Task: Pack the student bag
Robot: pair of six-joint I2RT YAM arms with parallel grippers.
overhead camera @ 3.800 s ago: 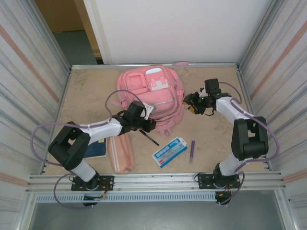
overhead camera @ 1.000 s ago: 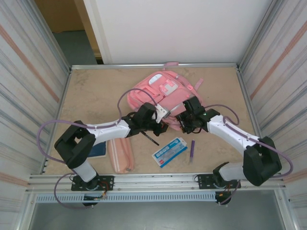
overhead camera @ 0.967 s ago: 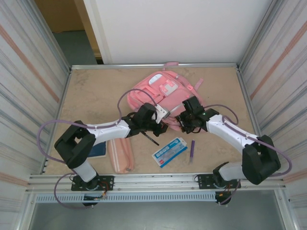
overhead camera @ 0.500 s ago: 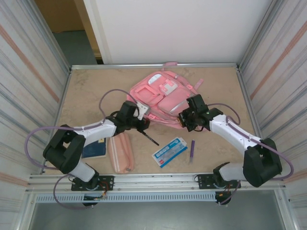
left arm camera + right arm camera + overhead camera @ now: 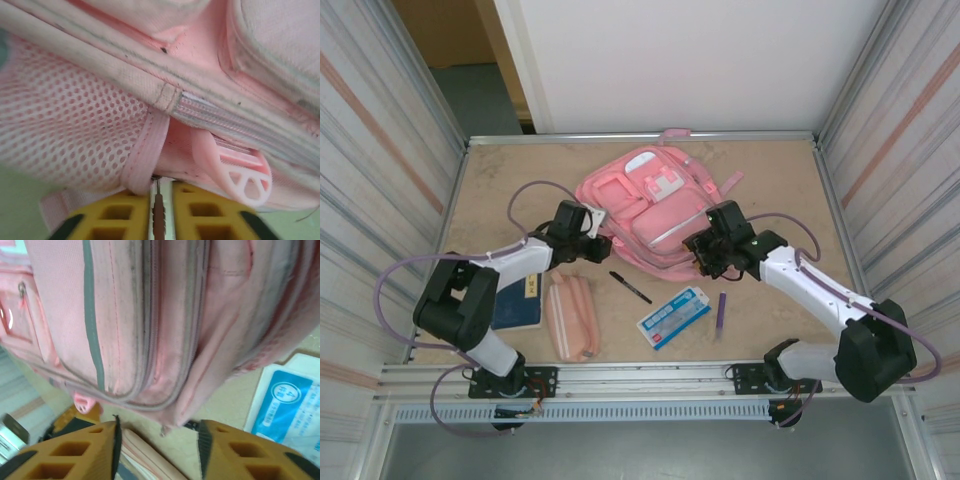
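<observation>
Turned since the prior frame, the student bag [image 5: 650,205] lies by the tabletop's [image 5: 520,180] far edge; we cannot tell whether the left end effector [image 5: 161,192] grips; right end effector [image 5: 157,427] open; packing seemingly unstarted.

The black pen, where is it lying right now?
In the top view the black pen lies mid-table, on the near side of the student bag, between the pencil case and the blue-and-white packet.

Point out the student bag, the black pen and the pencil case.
student bag [image 5: 665,215], top external view, front pocket.
black pen [image 5: 631,287], top external view, mid-barrel.
pencil case [image 5: 570,315], top external view, its middle.
</observation>
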